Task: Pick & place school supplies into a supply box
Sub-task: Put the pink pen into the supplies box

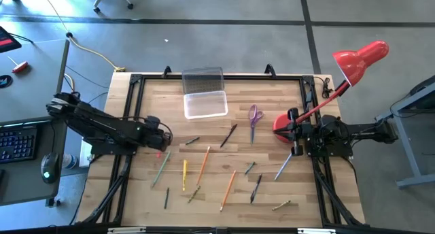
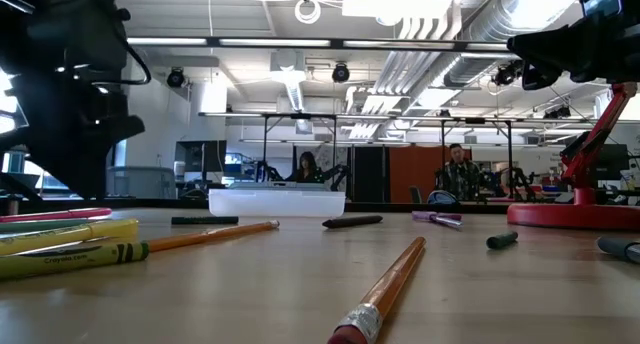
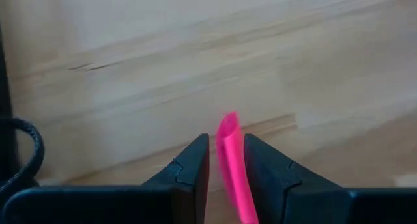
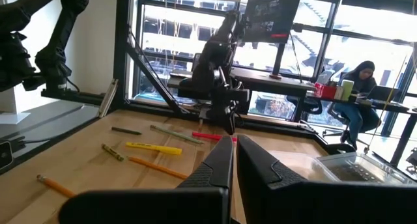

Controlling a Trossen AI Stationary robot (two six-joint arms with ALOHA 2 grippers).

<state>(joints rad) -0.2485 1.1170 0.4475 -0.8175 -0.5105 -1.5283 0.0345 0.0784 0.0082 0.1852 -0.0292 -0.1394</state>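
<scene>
One pink marker lies on the table near its left edge, between the spread fingers of the left gripper. One clear supply box sits at the far edge, lid open. Right gripper waits beside the red lamp, fingers pressed together. Pencils are scattered mid-table.

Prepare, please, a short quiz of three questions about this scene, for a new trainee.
1. True or false: the left gripper has its fingers on either side of the pink marker.
2. Where is the supply box? A) at the table's far edge, lid open B) beside the red lamp, lid shut C) in the right gripper
3. Fill in: the purple scissors lie between the supply box and the ____.

Key: 1 true; 2 A; 3 red lamp.
</scene>
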